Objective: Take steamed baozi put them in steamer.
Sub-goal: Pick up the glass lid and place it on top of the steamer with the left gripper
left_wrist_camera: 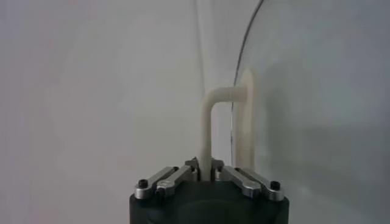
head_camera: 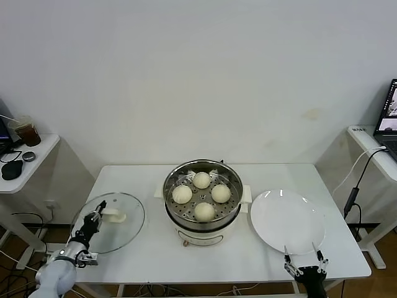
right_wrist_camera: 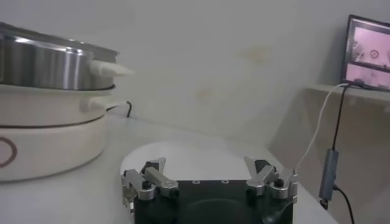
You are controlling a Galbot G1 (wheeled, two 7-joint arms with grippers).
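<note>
All four smooth, pale cream-white steamed baozi (head_camera: 201, 195) already lie on the perforated tray inside the round shiny steel steamer (head_camera: 231, 214), which stands on its white electric base in the middle of the white table (head_camera: 155, 261). The flat white plate (head_camera: 287, 221) to the right of the steamer holds nothing. So the loading part looks finished, and the step in hand is, in my judgement, the covering of the pot.

The left gripper (left_wrist_camera: 206, 172) is at the round glass lid (head_camera: 107, 222), which lies flat on the table well to the left of the steamer. Its jaws are closed tightly on the white handle (left_wrist_camera: 207, 125) of the lid, as the left wrist view shows clearly. The lid is not lifted yet.

The right gripper (right_wrist_camera: 209, 178) waits low at the near edge of the table, just beside the plate, with its jaws wide apart and holding nothing.

The next move probably calls for raising the lid straight up, carrying it over the steamer and lowering it level on the rim. The grip on the thin handle must be firm, because the glass could swing or slip.
</note>
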